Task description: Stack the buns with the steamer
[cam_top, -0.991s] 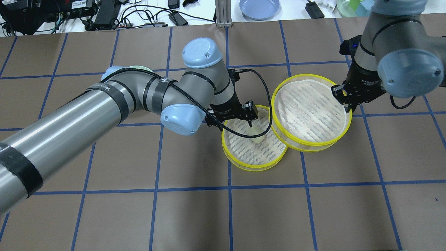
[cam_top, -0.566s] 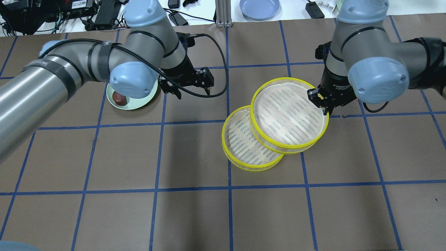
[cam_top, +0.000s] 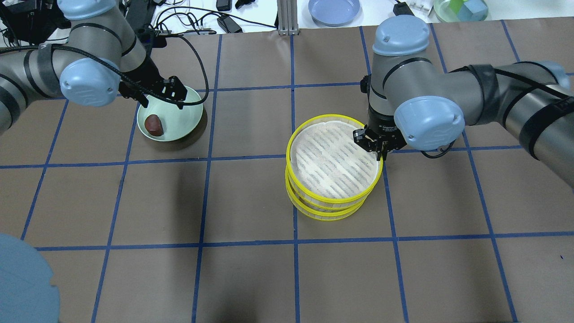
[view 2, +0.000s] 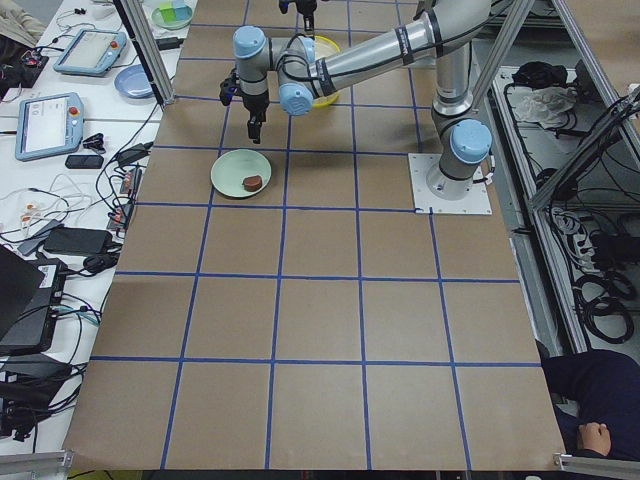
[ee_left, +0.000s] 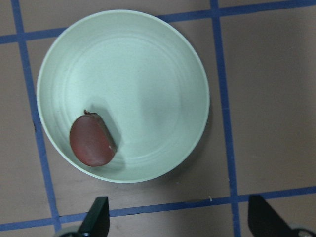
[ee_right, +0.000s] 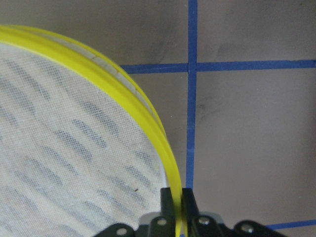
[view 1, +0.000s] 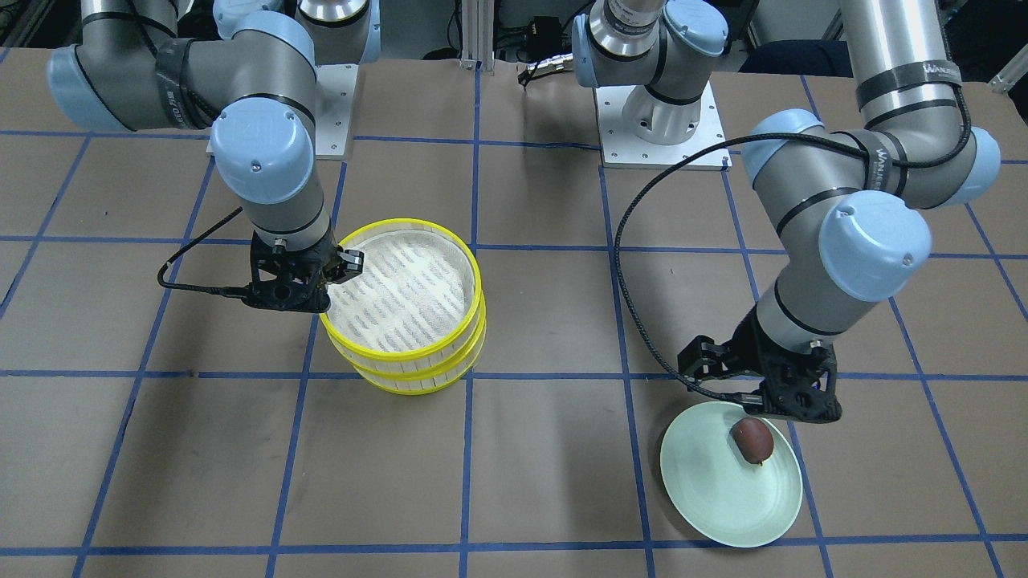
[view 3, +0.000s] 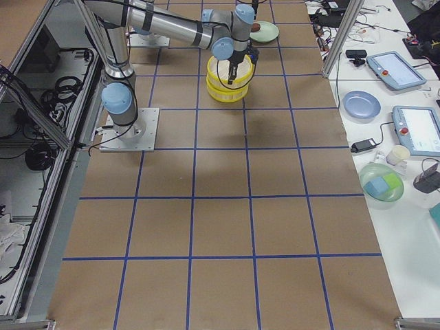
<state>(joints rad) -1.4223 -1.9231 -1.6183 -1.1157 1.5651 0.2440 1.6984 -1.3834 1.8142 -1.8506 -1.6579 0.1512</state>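
Observation:
The two yellow-rimmed steamer tiers are stacked at mid-table, the upper tier (cam_top: 329, 161) (view 1: 401, 289) on the lower tier (cam_top: 332, 214) (view 1: 418, 384). My right gripper (cam_top: 379, 150) (view 1: 341, 269) (ee_right: 177, 202) is shut on the upper tier's rim. The cream-white bun is hidden. The reddish-brown bun (cam_top: 154, 124) (view 1: 752, 440) (ee_left: 91, 140) lies on the pale green plate (cam_top: 181, 117) (view 1: 715, 490) (ee_left: 148, 74). My left gripper (cam_top: 159, 99) (view 1: 759, 397) (ee_left: 178, 219) is open and empty above the plate's edge, apart from the bun.
Past the table's far edge are a blue plate (cam_top: 334, 10), a bowl of coloured blocks (cam_top: 459, 8) and cables (cam_top: 179, 22). The left arm's cable loops over the plate's far side (cam_top: 199, 76).
My left gripper left the cream bun in the lower tier and moved left to above the green plate. My right gripper carried the upper tier left onto the lower one, covering the bun.

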